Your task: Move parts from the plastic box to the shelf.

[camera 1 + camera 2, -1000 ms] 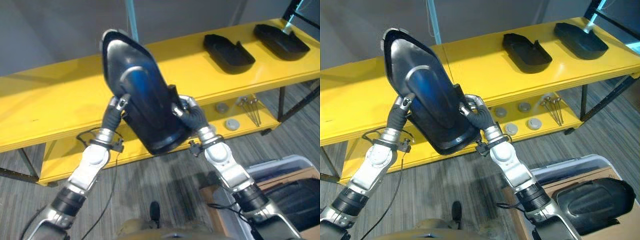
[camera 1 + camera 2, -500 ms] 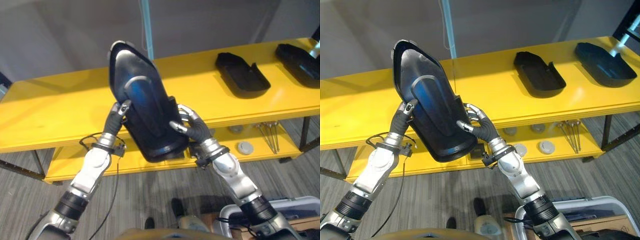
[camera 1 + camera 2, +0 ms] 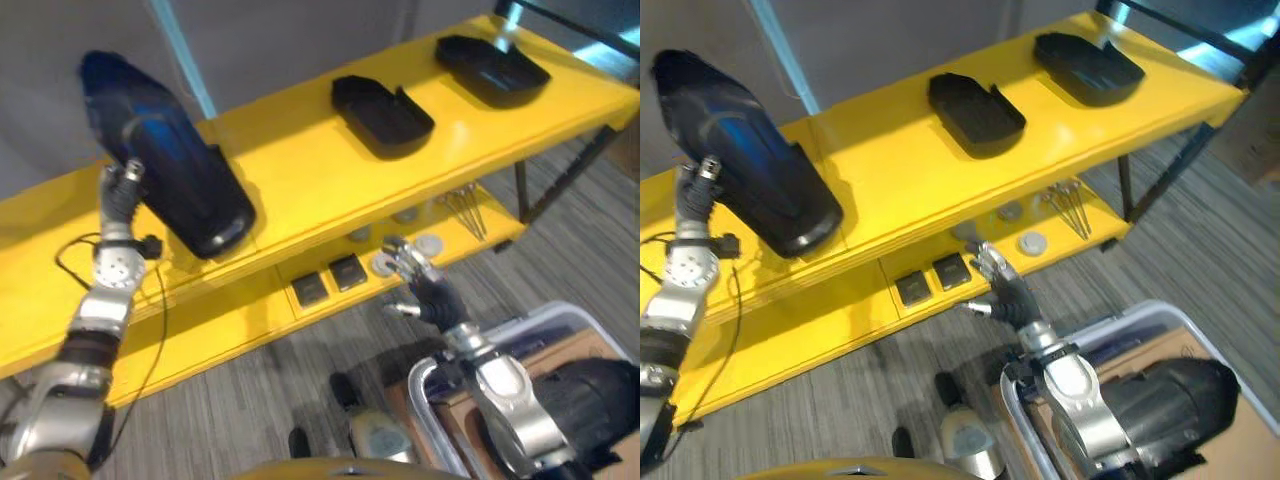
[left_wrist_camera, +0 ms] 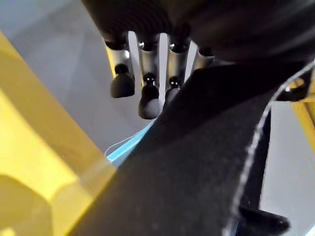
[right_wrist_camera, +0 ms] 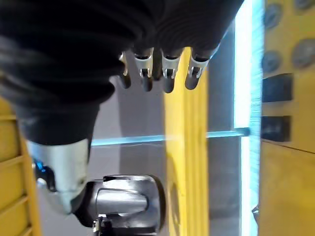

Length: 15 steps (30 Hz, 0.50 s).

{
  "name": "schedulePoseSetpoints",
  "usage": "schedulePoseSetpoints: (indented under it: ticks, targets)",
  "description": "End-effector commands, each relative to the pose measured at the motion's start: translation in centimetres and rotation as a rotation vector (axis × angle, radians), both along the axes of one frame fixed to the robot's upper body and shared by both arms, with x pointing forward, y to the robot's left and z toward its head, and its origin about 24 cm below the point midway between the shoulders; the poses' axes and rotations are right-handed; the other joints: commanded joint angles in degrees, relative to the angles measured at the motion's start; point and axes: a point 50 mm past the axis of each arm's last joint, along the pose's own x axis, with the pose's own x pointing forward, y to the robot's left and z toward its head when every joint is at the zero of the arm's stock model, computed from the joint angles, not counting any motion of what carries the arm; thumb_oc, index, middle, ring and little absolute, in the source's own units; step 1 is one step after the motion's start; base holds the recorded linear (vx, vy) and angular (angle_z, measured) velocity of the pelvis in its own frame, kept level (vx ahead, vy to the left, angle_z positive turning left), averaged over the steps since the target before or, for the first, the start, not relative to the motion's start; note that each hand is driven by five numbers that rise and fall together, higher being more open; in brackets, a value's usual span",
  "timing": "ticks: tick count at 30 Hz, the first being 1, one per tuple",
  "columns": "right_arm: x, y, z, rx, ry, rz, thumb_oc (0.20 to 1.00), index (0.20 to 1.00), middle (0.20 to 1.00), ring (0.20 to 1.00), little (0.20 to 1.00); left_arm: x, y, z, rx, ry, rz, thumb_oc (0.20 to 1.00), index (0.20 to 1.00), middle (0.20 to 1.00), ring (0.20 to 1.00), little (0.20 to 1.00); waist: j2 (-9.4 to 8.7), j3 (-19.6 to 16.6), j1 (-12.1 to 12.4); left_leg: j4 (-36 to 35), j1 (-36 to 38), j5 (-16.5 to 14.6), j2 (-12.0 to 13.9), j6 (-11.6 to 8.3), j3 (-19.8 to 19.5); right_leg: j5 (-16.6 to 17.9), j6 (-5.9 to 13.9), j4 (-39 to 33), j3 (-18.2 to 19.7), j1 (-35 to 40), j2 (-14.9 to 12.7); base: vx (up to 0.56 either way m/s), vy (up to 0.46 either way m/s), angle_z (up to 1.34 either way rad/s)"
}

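Observation:
A large black moulded part (image 3: pixel 180 180) is held tilted above the top board of the yellow shelf (image 3: pixel 300 170), at its left end. My left hand (image 3: pixel 120 190) grips the part's left side. In the left wrist view its fingers (image 4: pixel 147 98) are straight, their dark tips at the part's edge (image 4: pixel 197 162). My right hand (image 3: pixel 430 295) hovers open and empty over the floor in front of the lower shelf board, fingers spread. The plastic box (image 3: pixel 585 322) sits at the lower right with another black part (image 3: pixel 590 400) inside.
Two more black parts (image 3: pixel 382 100) (image 3: pixel 492 68) lie on the shelf top to the right. On the lower board are black squares (image 3: pixel 330 280), round discs (image 3: pixel 430 243) and thin rods (image 3: pixel 460 210). Grey carpet lies between shelf and box.
The camera has shifted. The part went from both hands to my left hand alone. My right hand let go and dropped back towards the box; my left hand still holds the part.

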Motion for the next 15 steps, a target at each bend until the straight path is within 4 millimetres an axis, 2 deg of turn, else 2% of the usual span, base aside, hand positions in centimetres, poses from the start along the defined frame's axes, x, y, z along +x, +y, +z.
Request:
schedulePoseSetpoints:
  ticks: [1,2,4,6,7,10,15]
  targets:
    - [-0.4,1.3,1.9,0.038,-0.087,0.140,1.000,1.000,1.000,1.000,1.000,0.9,2.2,5.2,-0.048,-0.125,-0.007,0.200,0.200,0.200,0.200,0.200,-1.11,-2.3,0.0,0.0,-3.2,-0.1,1.2,-1.94,-0.3,-10.3,3.74,3.6,3.0,5.0,-3.4,-0.03,0.011,-0.28]
    - [-0.3,1.3,1.9,0.040,-0.089,0.140,1.000,1.000,1.000,1.000,1.000,0.9,2.2,5.4,-0.048,-0.126,-0.009,0.200,0.200,0.200,0.200,0.200,-1.17,-2.3,0.0,0.0,-3.4,-0.1,1.2,-1.94,-0.3,-10.3,3.74,3.6,3.0,4.9,-3.4,-0.04,0.016,-0.28]
    - [-0.2,2.1,1.5,-0.007,-0.060,0.217,1.000,1.000,1.000,1.000,1.000,1.3,5.5,6.0,-0.131,0.005,0.032,0.200,0.200,0.200,0.200,0.200,-0.60,-0.2,-0.6,0.0,-6.1,0.9,1.1,-2.10,0.0,-9.3,3.81,3.6,3.7,1.9,-2.9,-0.05,0.002,-0.14]
    - [-0.2,2.2,1.5,-0.006,-0.063,0.217,1.000,1.000,1.000,1.000,1.000,1.3,5.6,6.1,-0.130,0.003,0.031,0.200,0.200,0.200,0.200,0.200,-0.66,-0.2,-0.6,0.0,-6.3,1.0,1.1,-2.10,0.0,-9.2,3.81,3.6,3.7,1.8,-2.9,-0.04,-0.006,-0.05]
    - [0.1,2.7,1.6,-0.019,-0.069,0.248,1.000,1.000,1.000,1.000,1.000,1.0,7.0,7.0,-0.124,0.045,0.062,0.200,0.200,0.200,0.200,0.200,-0.60,1.0,-0.4,0.0,-7.6,1.4,1.0,-2.14,-0.1,-8.6,3.89,3.3,4.0,0.4,-2.5,-0.04,-0.019,-0.07]
    - [0.7,3.3,1.7,-0.028,-0.081,0.268,1.000,1.000,1.000,1.000,1.000,-0.1,8.9,7.8,-0.090,0.085,0.110,0.200,0.200,0.200,0.200,0.200,-1.16,1.9,0.4,0.0,-9.6,1.9,1.1,-2.17,0.3,-7.8,3.96,2.8,4.5,-1.2,-2.1,-0.02,-0.023,-0.17]
    - [1.1,3.4,1.7,-0.052,-0.088,0.273,1.000,1.000,1.000,1.000,1.000,-1.3,10.5,8.6,0.003,0.150,0.144,0.200,0.200,0.200,0.200,0.200,-1.62,2.8,1.4,0.0,-10.8,2.3,1.2,-2.13,0.0,-7.4,3.82,2.0,4.7,-1.7,-1.9,0.00,-0.011,0.00]
